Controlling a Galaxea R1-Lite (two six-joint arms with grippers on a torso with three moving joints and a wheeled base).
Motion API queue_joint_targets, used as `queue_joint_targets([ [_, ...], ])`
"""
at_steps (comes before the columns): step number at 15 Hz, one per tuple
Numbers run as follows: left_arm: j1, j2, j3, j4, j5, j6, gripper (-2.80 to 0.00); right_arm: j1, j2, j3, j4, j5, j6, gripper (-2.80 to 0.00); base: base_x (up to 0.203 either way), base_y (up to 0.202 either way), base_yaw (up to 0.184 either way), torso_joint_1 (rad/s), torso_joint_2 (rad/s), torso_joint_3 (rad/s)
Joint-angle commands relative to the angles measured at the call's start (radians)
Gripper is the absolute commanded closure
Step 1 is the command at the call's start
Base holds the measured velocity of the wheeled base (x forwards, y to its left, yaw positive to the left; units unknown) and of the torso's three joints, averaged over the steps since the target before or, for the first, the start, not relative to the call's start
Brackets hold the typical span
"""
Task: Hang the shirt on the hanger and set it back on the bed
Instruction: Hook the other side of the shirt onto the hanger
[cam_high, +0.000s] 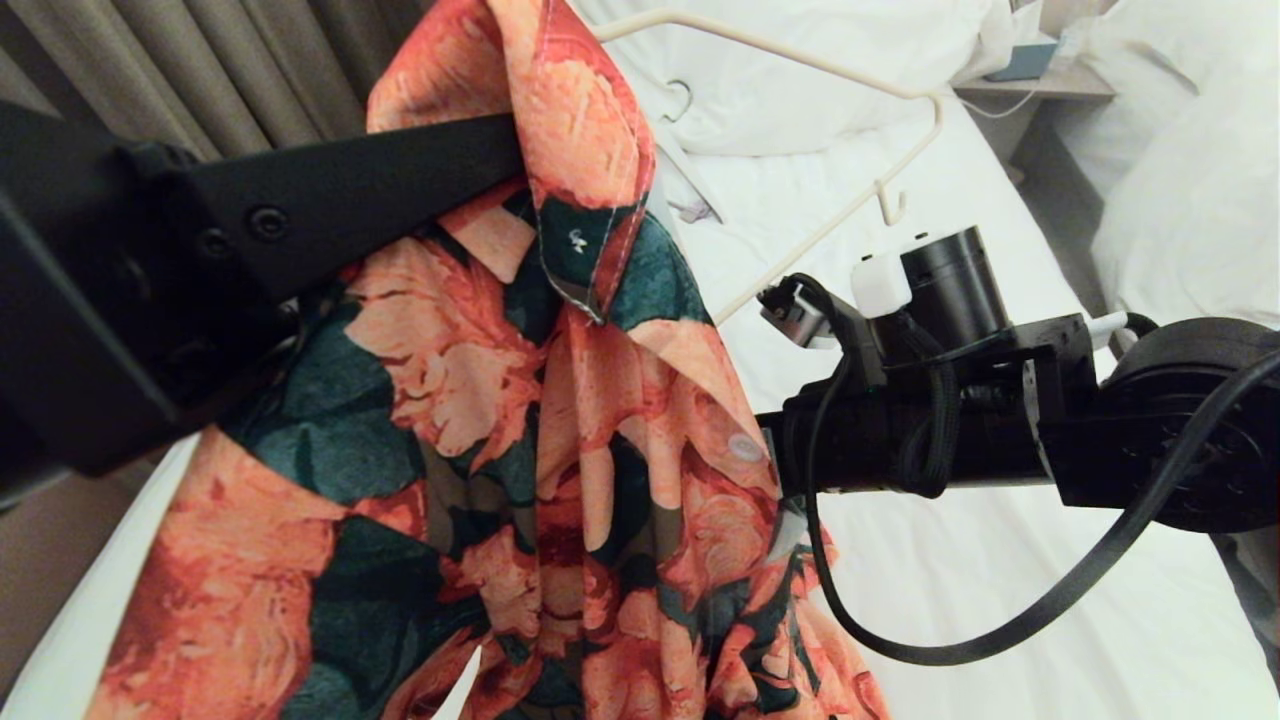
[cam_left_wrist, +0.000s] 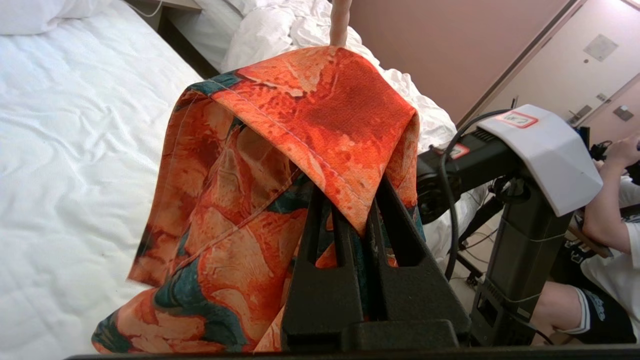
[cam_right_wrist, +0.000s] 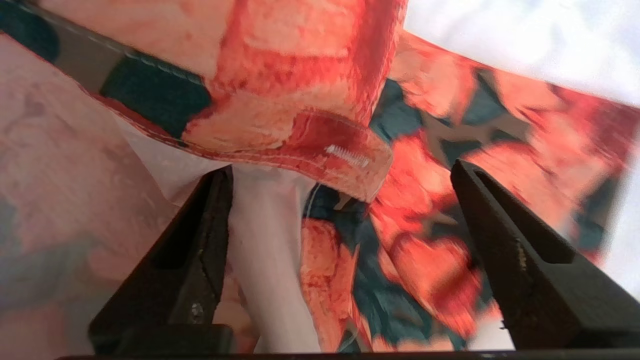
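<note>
Spreading smooth and white, the bed (cam_high: 980, 600); grey curtains (cam_high: 150, 70) behind.

The flower-printed orange and dark green shirt (cam_high: 520, 420) hangs as a wide curtain across the middle of the head view, blocking any straight path between the two arms. The left gripper (cam_left_wrist: 357, 215), clamped on the cloth, fills the upper left. Behind the shirt, the thin cream wire hanger (cam_high: 860, 150) juts out over the white-sheeted bed (cam_high: 1000, 580). The right gripper (cam_right_wrist: 340, 200), spread wide, has cloth right before it. Bare sheet lies below the right arm.
</note>
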Motion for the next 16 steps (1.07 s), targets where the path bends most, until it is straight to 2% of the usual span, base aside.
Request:
queue_joint_targets([
  [1,0.001,-0.002,0.0,-0.003,-0.001,-0.001,0.0,0.0,0.028,-0.002,-0.011,0.011,0.0,-2.8,0.0,0.0,0.0,0.0,0.0,0.0],
  [3,0.001,-0.003,0.0,-0.004,-0.001,-0.001,0.0,0.0,0.045,-0.005,-0.038,0.012,-0.001,-2.8,0.0,0.0,0.0,0.0,0.0,0.0],
  [4,0.001,-0.005,0.0,-0.003,-0.001,-0.001,0.0,0.0,0.049,0.0,-0.064,0.012,-0.001,0.0,0.0,0.0,0.0,0.0,0.0,0.0],
  [7,0.0,-0.005,-0.002,-0.004,-0.001,-0.001,0.0,0.0,0.05,0.027,-0.156,0.057,0.001,0.0,0.0,0.0,0.0,0.0,0.0,0.0],
  [10,0.001,-0.007,-0.002,-0.003,-0.001,-0.001,0.0,-0.005,0.08,0.077,-0.345,0.097,-0.008,0.0,0.0,0.0,0.0,0.0,0.0,0.0],
  [16,0.0,-0.001,0.0,-0.003,-0.001,-0.001,0.0,-0.066,0.03,0.102,-0.357,0.098,-0.017,0.0,0.0,0.0,0.0,0.0,0.0,0.0],
])
